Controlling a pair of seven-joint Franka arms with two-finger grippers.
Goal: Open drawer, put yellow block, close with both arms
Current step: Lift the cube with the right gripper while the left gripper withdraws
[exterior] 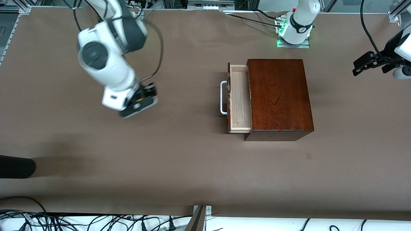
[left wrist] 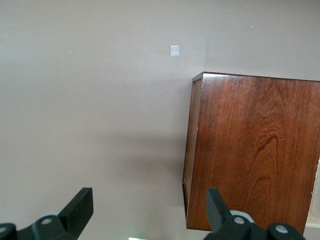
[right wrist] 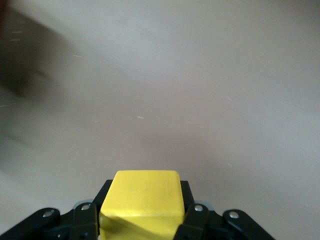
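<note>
Right gripper (right wrist: 142, 220): fingers (right wrist: 85, 220) clamped on the yellow block (right wrist: 142, 200), one against each side face, the block held clear of the brown table (exterior: 160, 160) over bare surface toward the right arm's end, well apart from the drawer (exterior: 239, 99). Left gripper (left wrist: 150, 220): fingers (left wrist: 80, 210) spread wide and holding nothing, waiting in the air over the left arm's end of the table, beside the dark mahogany box (exterior: 279, 96). The drawer stands pulled out of the box on the side facing the right arm, its pale wooden tray exposed and its white U-shaped handle (exterior: 223, 98) outermost.
</note>
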